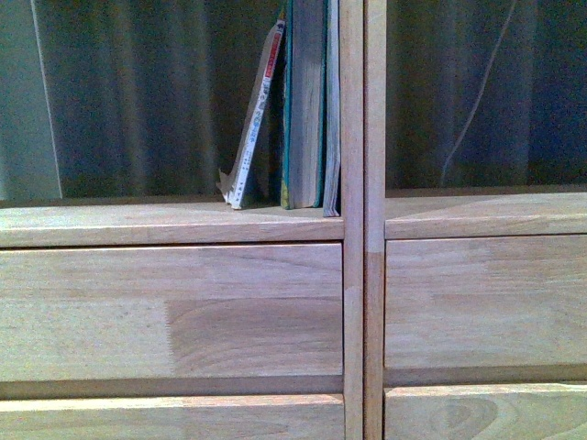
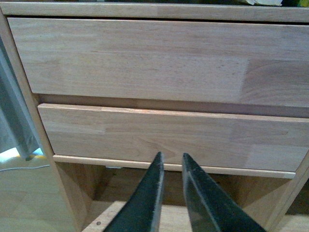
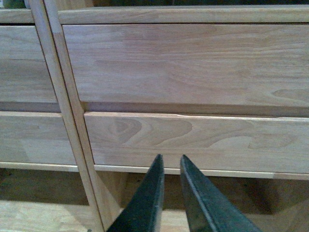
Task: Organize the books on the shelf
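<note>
Where our front view faces the shelf [image 1: 174, 223], the books [image 1: 307, 101] stand at 12 o'clock against the post [image 1: 352, 137], the white one [image 1: 255, 119] leaning. Our left gripper [image 2: 171, 162] and right gripper [image 3: 170, 164] look nearly closed, empty, facing drawer fronts [image 2: 145, 63].

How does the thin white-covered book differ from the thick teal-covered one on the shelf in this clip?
The thin white-covered book leans, its top tilted toward its neighbours; the thick teal-covered book stands upright. The white one is slim, with red and dark marks along its spine, and its lower corner looks bent; the teal one is much thicker and shows plain page edges. Both sit on the left unit of the shelf, near its upright post.
</note>
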You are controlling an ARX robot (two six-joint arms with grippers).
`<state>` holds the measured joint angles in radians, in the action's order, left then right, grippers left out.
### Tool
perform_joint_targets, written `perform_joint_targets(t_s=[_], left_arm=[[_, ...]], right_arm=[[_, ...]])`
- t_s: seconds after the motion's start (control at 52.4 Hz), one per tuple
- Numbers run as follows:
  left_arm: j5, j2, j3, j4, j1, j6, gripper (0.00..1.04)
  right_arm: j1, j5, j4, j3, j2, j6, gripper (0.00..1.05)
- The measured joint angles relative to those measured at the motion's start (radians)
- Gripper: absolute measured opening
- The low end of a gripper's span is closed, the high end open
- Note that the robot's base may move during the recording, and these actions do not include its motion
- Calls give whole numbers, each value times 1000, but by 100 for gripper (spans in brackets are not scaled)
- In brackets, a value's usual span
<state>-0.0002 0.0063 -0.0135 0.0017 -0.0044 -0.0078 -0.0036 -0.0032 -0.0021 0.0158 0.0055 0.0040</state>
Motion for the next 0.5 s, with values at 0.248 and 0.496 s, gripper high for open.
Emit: perform_joint_targets(t_s=[0.248,0.496], left_arm=[[0,0,0,0,0,0,69],[0,0,0,0,0,2,97]], right_arm=[[0,0,0,0,0,0,68],[0,0,0,0,0,0,97]])
